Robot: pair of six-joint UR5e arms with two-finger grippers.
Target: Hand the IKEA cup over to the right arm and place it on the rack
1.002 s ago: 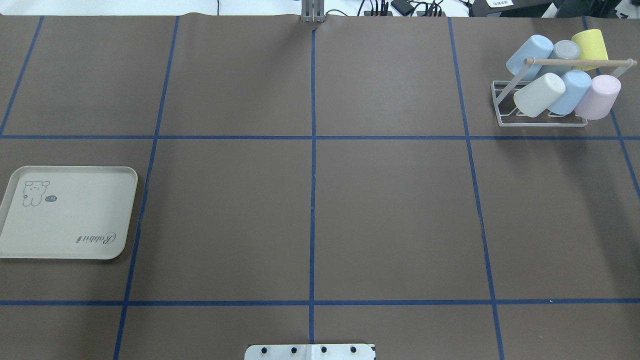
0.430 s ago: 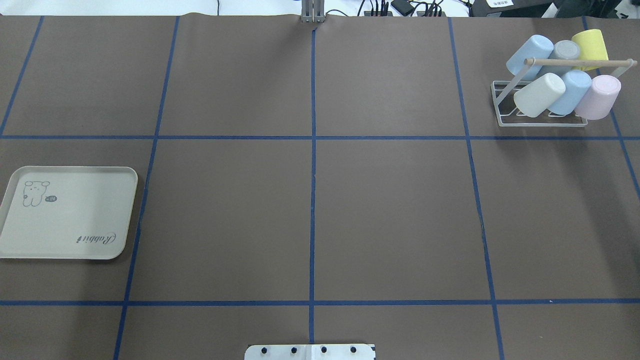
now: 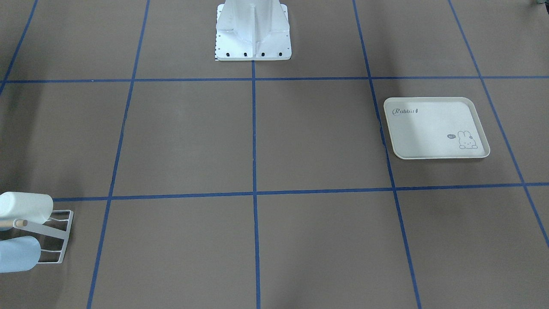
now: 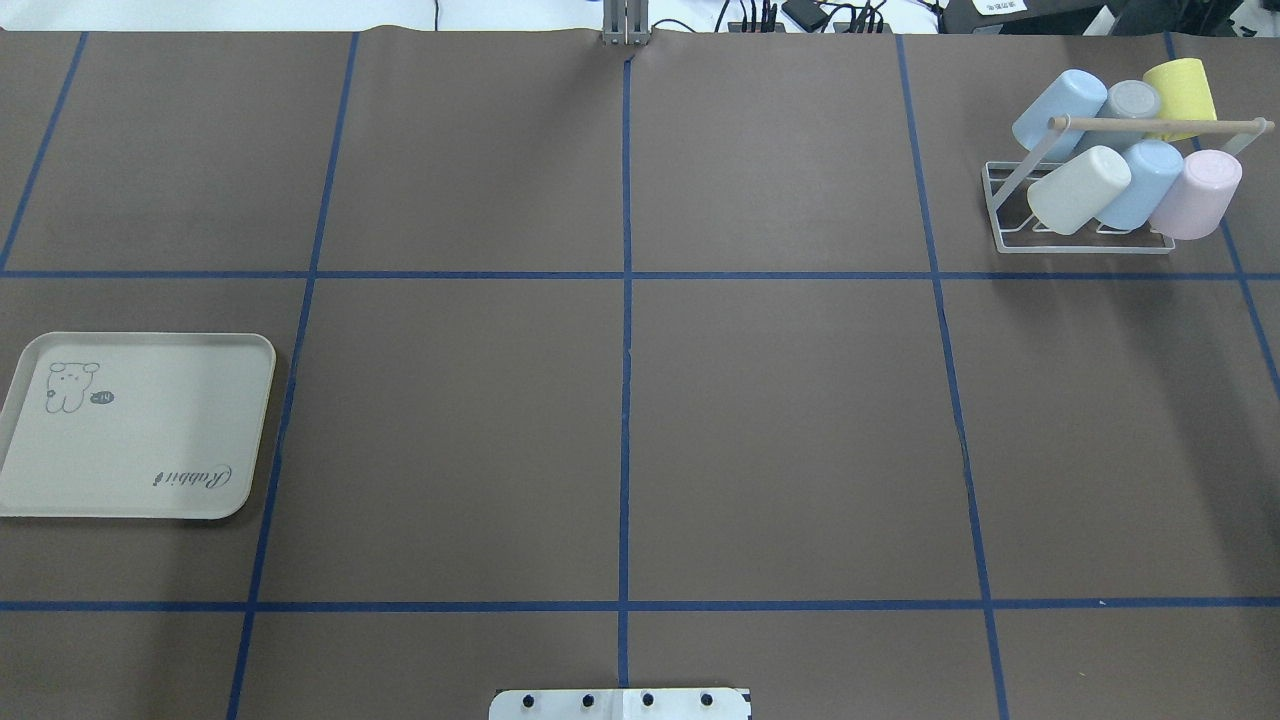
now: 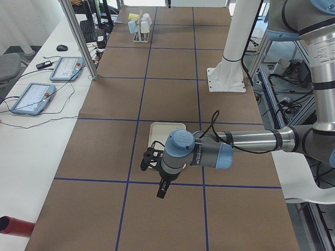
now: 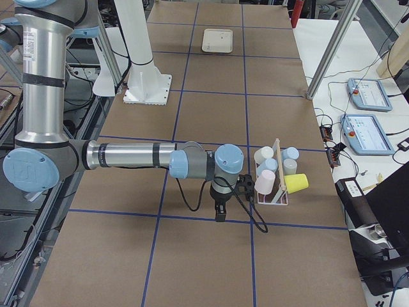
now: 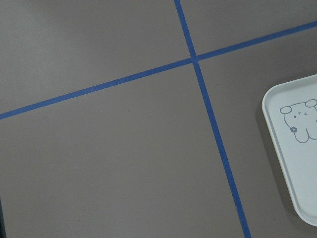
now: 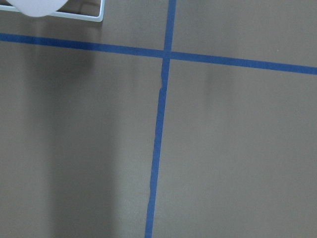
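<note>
Bare table (image 4: 780, 420) between tray (image 4: 150, 450) and cup-filled rack (image 4: 1235, 125)

On my overhead feed, a cream rabbit-printed tray (image 4: 150, 450) lies flat at nine o'clock on the brown-papered table (image 4: 800, 420), gridded with blue tape lines (image 4: 625, 400). My left-side feed shows a white bench (image 5: 15, 151) at nine o'clock carrying a near tablet (image 5: 32, 98), a far tablet (image 5: 66, 68) and a mouse (image 5: 62, 47); a red tube (image 5: 13, 226) lies at seven o'clock.

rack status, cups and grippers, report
Over the table: left gripper near the tray, right gripper beside the rack; open or shut unclear. Six cups on the rack, none loose in view. Nothing seen blocking the rack.
</note>
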